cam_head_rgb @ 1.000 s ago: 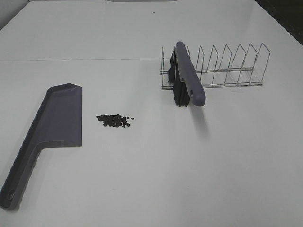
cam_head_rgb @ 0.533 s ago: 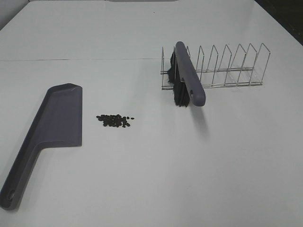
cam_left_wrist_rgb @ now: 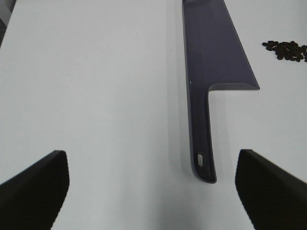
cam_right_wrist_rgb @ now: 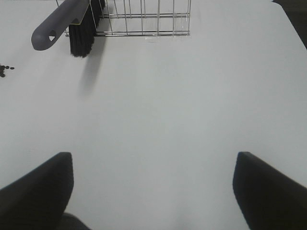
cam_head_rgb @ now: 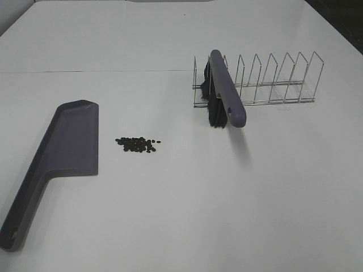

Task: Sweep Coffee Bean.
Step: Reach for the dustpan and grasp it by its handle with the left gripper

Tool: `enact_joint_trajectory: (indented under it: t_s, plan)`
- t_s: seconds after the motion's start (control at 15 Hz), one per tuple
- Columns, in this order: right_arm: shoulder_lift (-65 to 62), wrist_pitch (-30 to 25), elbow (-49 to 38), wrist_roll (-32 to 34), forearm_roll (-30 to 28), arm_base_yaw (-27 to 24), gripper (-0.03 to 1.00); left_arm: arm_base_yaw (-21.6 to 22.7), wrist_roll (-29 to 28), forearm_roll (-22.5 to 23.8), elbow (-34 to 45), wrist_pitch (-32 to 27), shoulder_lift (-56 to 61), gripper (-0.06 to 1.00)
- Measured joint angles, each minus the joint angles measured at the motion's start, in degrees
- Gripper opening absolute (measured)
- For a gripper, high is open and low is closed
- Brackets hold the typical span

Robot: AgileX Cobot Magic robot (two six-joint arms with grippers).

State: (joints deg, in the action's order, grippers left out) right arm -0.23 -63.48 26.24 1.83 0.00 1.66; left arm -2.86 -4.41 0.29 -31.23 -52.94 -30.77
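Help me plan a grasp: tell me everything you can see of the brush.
The brush has a greyish-purple, plastic-looking handle with a hole near its free end and black bristles underneath. It stands on edge in the end slot of the wire rack, bristles down, handle sloping out past the rack over the white table. Only the rack visibly touches it.

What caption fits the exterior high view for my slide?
Coffee beans lie clustered between the flat dustpan and the brush propped in the wire rack.
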Motion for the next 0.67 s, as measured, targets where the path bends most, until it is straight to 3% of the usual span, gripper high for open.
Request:
enact_joint_trajectory:
  t_s: [0.2, 0.67]
  plan:
    - [0.0, 0.0, 0.0, 0.0, 0.0, 0.0, 0.77, 0.0, -0.1, -3.3, -1.0, 4.1, -9.7, 0.86]
    - [0.0, 0.0, 0.0, 0.0, 0.0, 0.0, 0.77, 0.0, -0.1, -9.6, -9.5, 5.8, -38.4, 0.84]
